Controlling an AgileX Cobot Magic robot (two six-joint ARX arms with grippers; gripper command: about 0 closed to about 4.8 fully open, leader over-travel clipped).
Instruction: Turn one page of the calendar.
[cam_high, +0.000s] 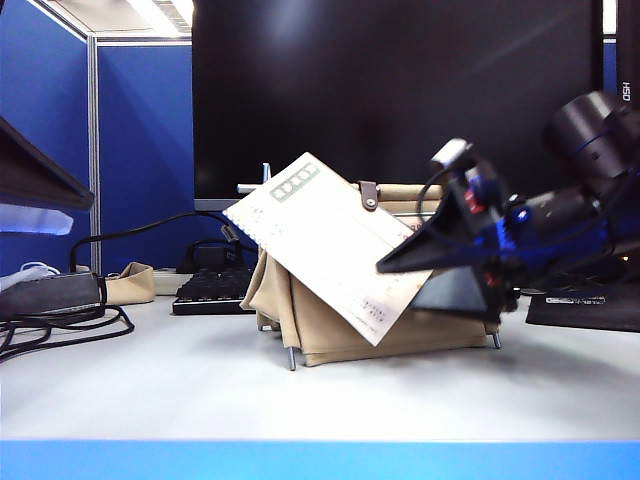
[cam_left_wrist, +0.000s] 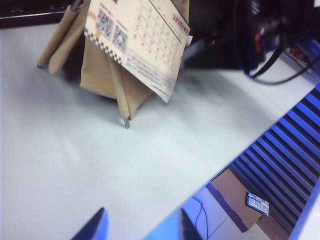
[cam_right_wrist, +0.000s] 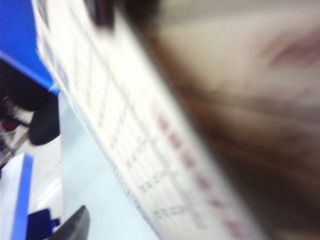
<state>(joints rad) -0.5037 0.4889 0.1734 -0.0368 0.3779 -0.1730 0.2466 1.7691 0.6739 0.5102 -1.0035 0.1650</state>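
We can make out very little in the right wrist view: the page (cam_right_wrist: 145, 145) fills it as a blurred white sheet with faint grid lines and reddish marks, and a brownish smear covers the right side, too soft to name. One dark fingertip (cam_right_wrist: 75, 225) shows at the edge of that view; the other is cut off.

In the exterior view the right gripper (cam_high: 420, 275) is the dark wedge-shaped pair of fingers on the right side of the calendar (cam_high: 400, 335). Its fingers stand apart, one above the other, partly open, and the lower right corner of the page lies at their tips. We cannot tell whether the fingers touch the paper or only sit beside it.

The page (cam_high: 325, 245) is tilted, lifted off the front of the calendar, its upper corner sticking out to the left past the beige sling and its lower corner pointing toward the right gripper. The sling hangs on thin silver legs, with a small brown strap (cam_high: 369, 195) at its top edge. What sits inside the sling is hidden by the cloth and the page.

The left gripper (cam_left_wrist: 142, 227) is well apart from the calendar, over bare table (cam_left_wrist: 100, 165); only its blue fingertips show, cut off by the frame edge, partly open with nothing between them. From there we see the page's printed side (cam_left_wrist: 145, 45) with QR codes and a date grid.

Behind the calendar stands a black monitor (cam_high: 400, 90), and a keyboard (cam_high: 215, 290) lies to its left.
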